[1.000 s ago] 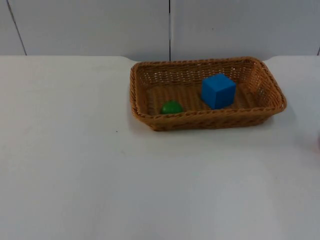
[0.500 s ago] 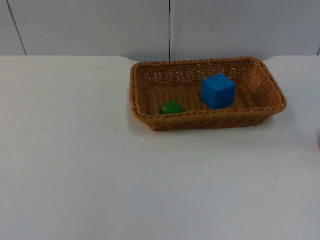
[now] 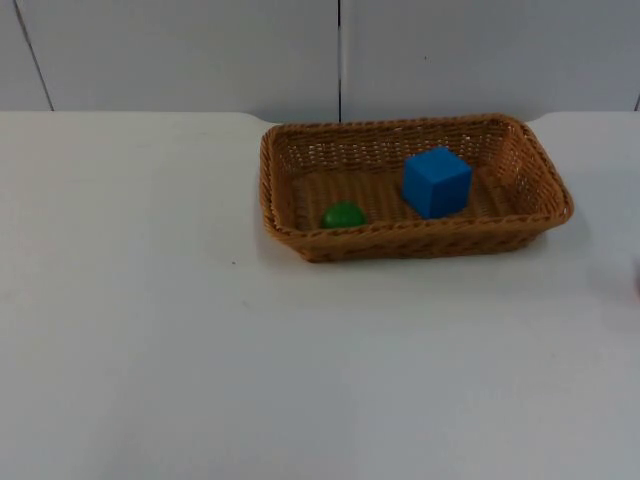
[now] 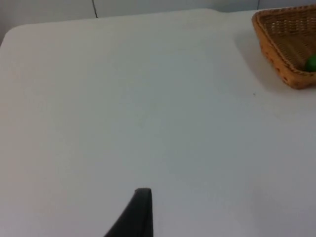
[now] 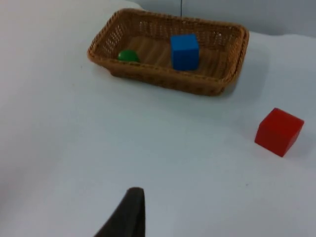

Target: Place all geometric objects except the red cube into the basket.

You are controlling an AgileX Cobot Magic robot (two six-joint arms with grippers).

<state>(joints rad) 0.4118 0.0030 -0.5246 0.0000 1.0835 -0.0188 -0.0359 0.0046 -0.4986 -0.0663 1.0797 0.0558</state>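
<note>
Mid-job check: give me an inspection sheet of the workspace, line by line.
Surface: white table, bare apart from the items below.
Job's things: wicker basket near the far edge holds the blue cube and the green ball. The red cube sits on the table outside the basket, apart from it.
Clutter: nothing seen.
Grippers: the left gripper's fingertip is over bare table, away from the basket; the right gripper's fingertip is over bare table short of the basket and red cube. Neither holds anything visible.
Cables: nothing seen.
Surroundings: grey partition wall behind the table.
</note>
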